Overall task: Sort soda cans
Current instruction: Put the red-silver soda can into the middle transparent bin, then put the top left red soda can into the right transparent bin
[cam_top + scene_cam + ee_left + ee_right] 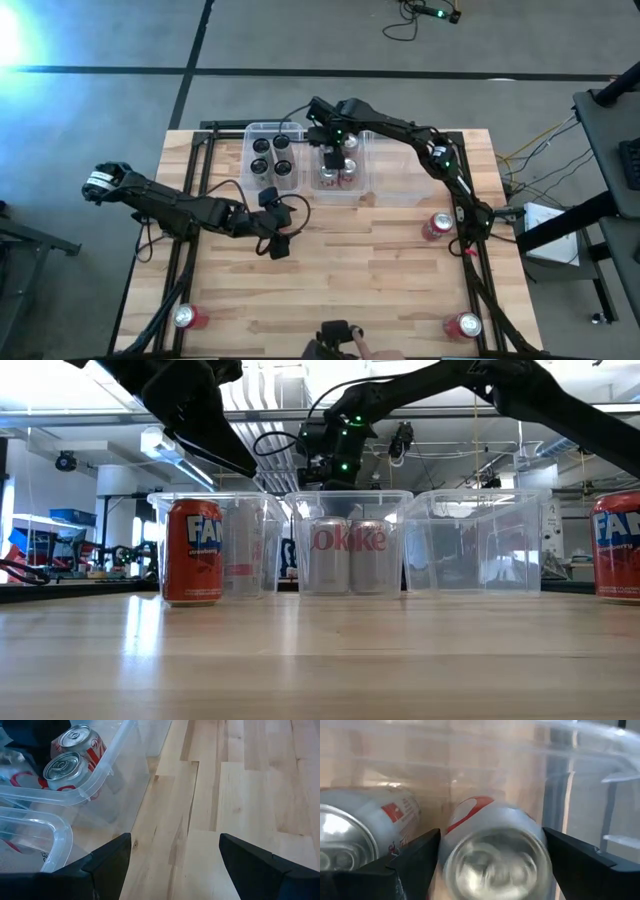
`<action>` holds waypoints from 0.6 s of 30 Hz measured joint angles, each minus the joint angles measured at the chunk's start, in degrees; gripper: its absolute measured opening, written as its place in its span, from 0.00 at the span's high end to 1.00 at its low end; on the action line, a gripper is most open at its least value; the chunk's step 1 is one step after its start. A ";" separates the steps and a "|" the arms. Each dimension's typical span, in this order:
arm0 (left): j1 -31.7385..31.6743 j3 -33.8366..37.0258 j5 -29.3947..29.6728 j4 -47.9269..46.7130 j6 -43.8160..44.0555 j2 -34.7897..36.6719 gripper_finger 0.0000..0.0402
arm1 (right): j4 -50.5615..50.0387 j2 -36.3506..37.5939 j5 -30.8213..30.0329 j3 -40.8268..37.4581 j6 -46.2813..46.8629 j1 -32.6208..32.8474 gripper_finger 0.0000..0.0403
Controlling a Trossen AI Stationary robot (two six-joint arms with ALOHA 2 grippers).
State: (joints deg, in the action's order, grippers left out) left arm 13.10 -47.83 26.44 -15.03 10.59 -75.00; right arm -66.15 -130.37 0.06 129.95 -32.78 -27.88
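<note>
Three clear bins stand in a row at the table's far side. The left bin (272, 155) holds several black soda cans. The middle bin (318, 150) holds silver soda cans (348, 555). My right gripper (336, 160) reaches down into the middle bin, shut on another silver can (495, 855). My left gripper (278, 240) hovers open over bare wood just near of the bins, with nothing between its fingers (105, 865). Four red cans stand upright on the table: (437, 226), (190, 317), (465, 325). My right gripper has the silver can's side wall (452, 840) between its two fingers, just below the can's top. The fingers (412, 862) come from above, pointing down. The can stands upright inside the middle bin beside another silver can (365, 820). Whether its bottom rests on the bin floor is hidden.
The right bin (400, 172) holds no cans. A person's hand (350, 347) shows at the table's near edge. Open wood lies between the bins and the near red cans.
</note>
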 joint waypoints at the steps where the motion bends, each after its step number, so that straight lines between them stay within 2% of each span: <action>1: 0.00 0.00 0.00 0.00 0.00 0.00 0.29 | 0.39 0.00 0.02 0.02 0.19 0.00 0.16; 13: 0.02 -0.27 0.00 -0.11 -1.14 0.47 0.29 | -0.53 1.08 -0.21 1.17 1.99 0.35 0.17; 18: 0.73 -2.23 0.00 -2.79 -4.50 2.63 0.29 | -2.41 4.76 -3.71 5.04 6.97 2.89 0.19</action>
State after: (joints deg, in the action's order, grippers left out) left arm 13.84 -50.07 26.44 -17.82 6.09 -72.38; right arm -68.56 -125.60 -3.65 134.99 -25.82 -24.99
